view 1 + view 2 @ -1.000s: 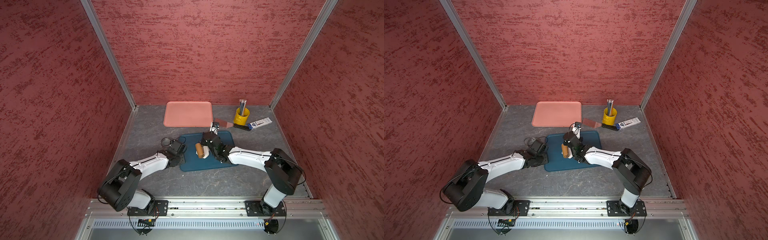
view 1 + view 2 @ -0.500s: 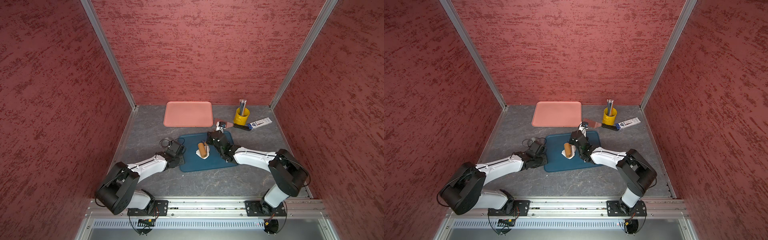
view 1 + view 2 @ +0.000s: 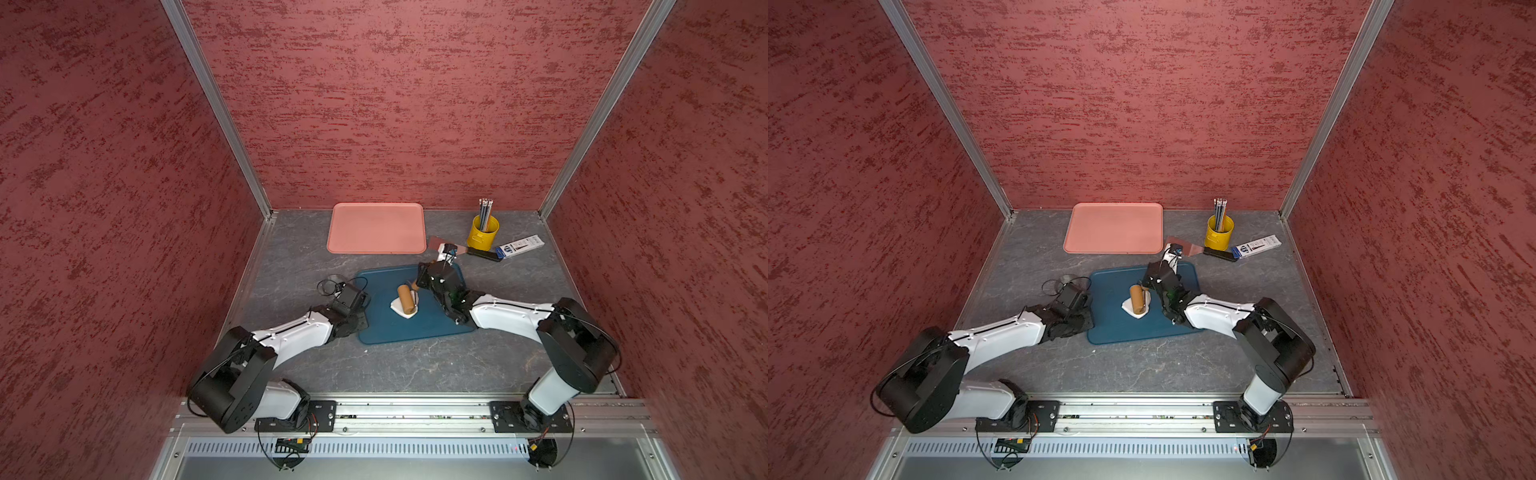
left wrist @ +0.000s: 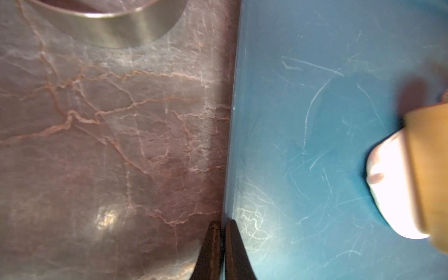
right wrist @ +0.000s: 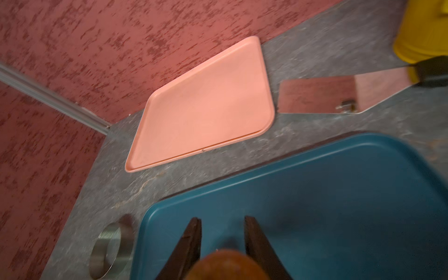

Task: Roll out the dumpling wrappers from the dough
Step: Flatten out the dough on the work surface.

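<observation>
Two arms reach in from the rail at 6 o'clock onto the grey, veined tabletop (image 3: 415, 365). The left pincer (image 4: 221, 226) is closed with the blue tray's rim between its tips. It is planted at the 9 o'clock rim of the blue tray (image 3: 419, 328), and I judge that it steadies the tray.

At the tray's middle lies the dough (image 3: 397, 307), a flat white patch under a brown wooden roller (image 3: 406, 298). The right pincer (image 5: 221, 224) is narrowed on the roller's handle, as the right wrist view shows. Over the last second that arm has drawn toward 3 o'clock and the roller has travelled a little with it, so more white shows on its 7 o'clock side. That reads as one pass of a rolling stroke. The dough is spreading, yet its outline is ragged, so cutting looks some way off.

A steel ring (image 5: 110, 244) stands just off the tray's 10 o'clock corner and is probably the cutter. Farther back at 1 o'clock lie a scraper (image 3: 441, 244), a yellow cup (image 3: 482, 233) of pencils and a pencil box (image 3: 519, 245). A pink tray (image 3: 376, 227) sits at 12 o'clock by the back wall. Red mottled walls close three sides.
</observation>
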You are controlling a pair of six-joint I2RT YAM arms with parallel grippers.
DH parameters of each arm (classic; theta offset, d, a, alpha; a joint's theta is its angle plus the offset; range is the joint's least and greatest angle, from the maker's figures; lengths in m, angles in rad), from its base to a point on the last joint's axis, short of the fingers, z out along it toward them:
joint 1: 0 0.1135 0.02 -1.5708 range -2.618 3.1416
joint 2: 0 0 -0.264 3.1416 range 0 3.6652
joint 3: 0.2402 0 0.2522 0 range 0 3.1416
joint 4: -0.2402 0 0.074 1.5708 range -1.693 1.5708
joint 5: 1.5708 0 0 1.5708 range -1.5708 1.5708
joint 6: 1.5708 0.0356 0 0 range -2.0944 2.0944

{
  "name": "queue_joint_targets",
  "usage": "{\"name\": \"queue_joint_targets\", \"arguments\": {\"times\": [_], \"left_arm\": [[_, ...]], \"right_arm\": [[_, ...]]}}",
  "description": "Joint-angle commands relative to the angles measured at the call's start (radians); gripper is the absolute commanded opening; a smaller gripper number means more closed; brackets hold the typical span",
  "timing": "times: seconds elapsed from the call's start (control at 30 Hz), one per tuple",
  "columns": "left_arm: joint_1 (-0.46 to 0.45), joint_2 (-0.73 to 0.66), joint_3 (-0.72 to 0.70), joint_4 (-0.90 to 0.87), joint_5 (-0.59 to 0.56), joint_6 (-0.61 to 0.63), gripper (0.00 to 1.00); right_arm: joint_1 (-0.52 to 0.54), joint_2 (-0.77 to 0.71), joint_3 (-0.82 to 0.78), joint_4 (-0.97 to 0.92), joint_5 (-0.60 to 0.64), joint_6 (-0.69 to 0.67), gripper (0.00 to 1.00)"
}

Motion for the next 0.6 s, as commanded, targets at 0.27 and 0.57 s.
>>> {"name": "queue_joint_targets", "arguments": {"times": [0.27,0.57], "left_arm": [[0.041,0.009,-0.004,-0.087,-0.189,-0.086,0.0],[0.076,-0.002,-0.03,-0.05,-0.161,-0.088,0.0]], "right_arm": [[0.077,0.116,-0.07,-0.405,0.049,-0.12,0.0],[0.098,0.035,-0.106,-0.296,0.05,-0.331,0.0]]}}
